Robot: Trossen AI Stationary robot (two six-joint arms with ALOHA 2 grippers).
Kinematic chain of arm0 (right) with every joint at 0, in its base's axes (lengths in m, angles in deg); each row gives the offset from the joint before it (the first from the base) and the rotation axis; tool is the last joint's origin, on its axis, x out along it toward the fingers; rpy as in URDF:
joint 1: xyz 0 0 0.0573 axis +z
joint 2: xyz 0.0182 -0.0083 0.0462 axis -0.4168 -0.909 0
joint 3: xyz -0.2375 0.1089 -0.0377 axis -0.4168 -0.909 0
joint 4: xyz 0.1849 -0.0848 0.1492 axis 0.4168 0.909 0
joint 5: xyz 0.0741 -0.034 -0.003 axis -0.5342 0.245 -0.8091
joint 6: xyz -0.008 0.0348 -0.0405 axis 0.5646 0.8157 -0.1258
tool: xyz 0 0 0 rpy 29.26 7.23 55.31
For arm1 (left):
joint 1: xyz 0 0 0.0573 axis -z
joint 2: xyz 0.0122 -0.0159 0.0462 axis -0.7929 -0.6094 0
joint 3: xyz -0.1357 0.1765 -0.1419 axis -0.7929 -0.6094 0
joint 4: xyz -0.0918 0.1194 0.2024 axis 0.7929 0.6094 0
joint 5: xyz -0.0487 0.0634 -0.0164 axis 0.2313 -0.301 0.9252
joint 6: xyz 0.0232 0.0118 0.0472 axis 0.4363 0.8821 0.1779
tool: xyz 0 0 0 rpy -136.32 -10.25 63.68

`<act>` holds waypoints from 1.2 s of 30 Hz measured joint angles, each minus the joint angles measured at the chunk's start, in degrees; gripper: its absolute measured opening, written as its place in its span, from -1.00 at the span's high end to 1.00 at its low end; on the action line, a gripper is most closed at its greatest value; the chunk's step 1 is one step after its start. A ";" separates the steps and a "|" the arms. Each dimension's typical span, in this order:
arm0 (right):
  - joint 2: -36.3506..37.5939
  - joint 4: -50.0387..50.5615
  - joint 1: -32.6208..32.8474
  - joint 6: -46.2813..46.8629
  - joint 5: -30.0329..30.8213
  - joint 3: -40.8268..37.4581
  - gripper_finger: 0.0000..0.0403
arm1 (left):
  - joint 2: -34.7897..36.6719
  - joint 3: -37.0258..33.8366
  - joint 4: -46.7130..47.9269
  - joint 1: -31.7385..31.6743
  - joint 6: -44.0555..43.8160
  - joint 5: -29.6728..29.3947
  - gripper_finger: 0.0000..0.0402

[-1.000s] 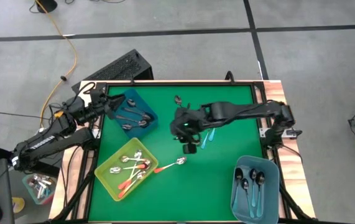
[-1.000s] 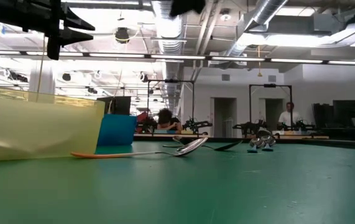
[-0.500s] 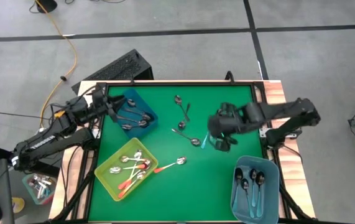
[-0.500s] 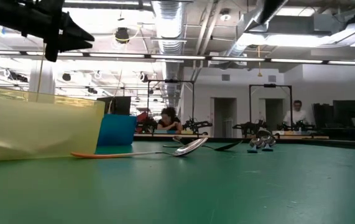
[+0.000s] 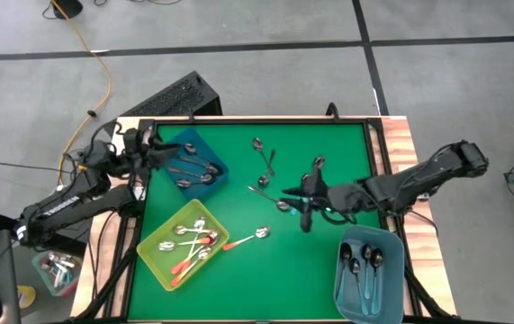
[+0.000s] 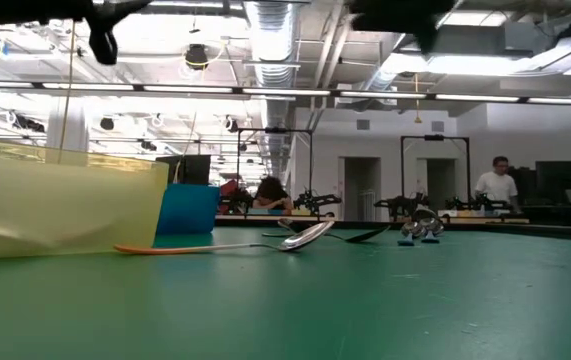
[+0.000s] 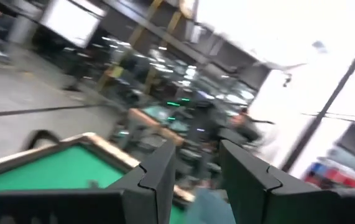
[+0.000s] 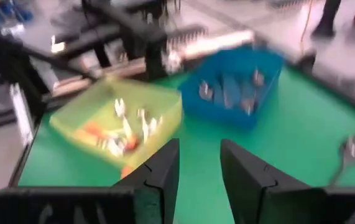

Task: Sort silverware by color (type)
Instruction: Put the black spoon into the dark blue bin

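Green table (image 5: 238,270), framed by a wooden edge. Landmark: the yellow bin (image 5: 184,244) near the table's front left corner.

Open room: widest bare stretch runs from the yellow bin across the front middle to the light blue bin (image 5: 370,271) at the front right corner. Far right corner is bare too. The dark blue bin (image 5: 193,163) sits just behind the yellow bin, against the left edge.

Spoons: several orange-handled spoons (image 5: 189,243) lie inside the yellow bin; one more orange-handled spoon (image 5: 246,238) lies on the table just right of it, handle end close to the bin's wall. Grey spoons (image 5: 195,171) lie in the dark blue bin. Loose grey spoons (image 5: 264,162) are scattered behind and right of the yellow bin, toward the table's middle. Teal-handled spoons (image 5: 365,270) rest in the light blue bin.

Right gripper (image 5: 307,200): over the table's middle, well right of the yellow bin. Fingers stand a narrow gap apart in its wrist view, nothing between them.

Left gripper (image 5: 148,148): above the left edge beside the dark blue bin, behind the yellow bin. Fingers part-open, empty, clear of everything.
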State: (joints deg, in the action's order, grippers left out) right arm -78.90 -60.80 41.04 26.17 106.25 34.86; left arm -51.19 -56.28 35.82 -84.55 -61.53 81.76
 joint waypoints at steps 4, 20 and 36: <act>-7.69 -3.69 -4.36 -6.62 0.03 4.14 0.35 | 0.00 0.00 -2.65 2.04 -3.46 0.12 0.45; -29.56 25.09 -13.95 -6.84 -1.69 21.12 -0.06 | 5.42 0.00 -0.30 2.60 5.80 -1.77 0.45; -29.14 9.27 -12.68 -2.39 -2.99 9.72 -0.10 | 11.86 0.00 11.88 2.62 3.79 -4.12 0.45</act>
State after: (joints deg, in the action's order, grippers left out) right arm -108.04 -51.53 28.36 23.77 103.27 44.58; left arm -39.33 -56.28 47.69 -81.93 -57.74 77.64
